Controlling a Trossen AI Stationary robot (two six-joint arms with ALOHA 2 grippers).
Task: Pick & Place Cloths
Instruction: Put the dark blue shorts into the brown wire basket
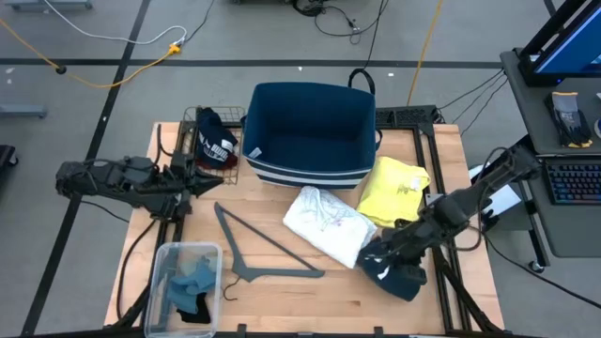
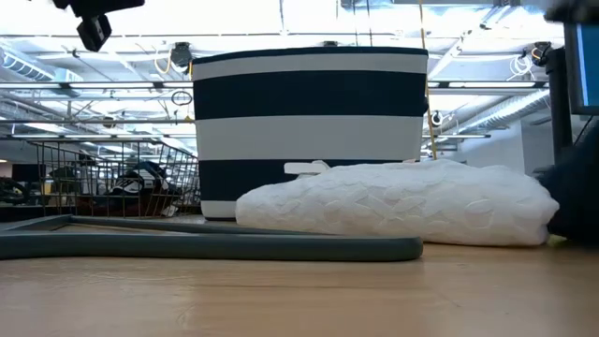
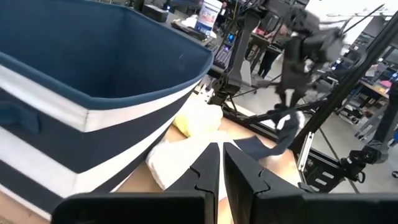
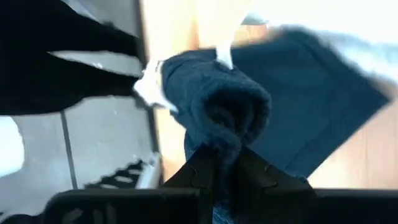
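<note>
My right gripper (image 1: 379,257) is raised over the table's right near part, shut on a navy cloth (image 1: 396,273). The cloth also shows under that arm in the left wrist view (image 3: 281,132). A white cloth (image 1: 329,222) and a yellow cloth (image 1: 395,188) lie flat on the wood beside it, in front of the navy-and-white striped bin (image 1: 310,131). My left gripper (image 3: 221,167) is shut with nothing in it. It hovers at the table's left (image 1: 191,180), next to a wire basket (image 1: 218,141) with a maroon and black cloth. My right gripper pinches a bunched-up fold of the navy cloth (image 4: 219,127) between its two fingers, coming from above at a downward slant. The cloth hangs slack below the fingers, and its lower part (image 4: 311,106) still lies spread on the table.
A grey plastic hanger (image 1: 268,252) lies flat on the wood between the arms. A clear tub (image 1: 184,287) with blue and teal cloths stands at the near left corner. The striped bin fills the far middle. Bare wood shows along the near edge.
</note>
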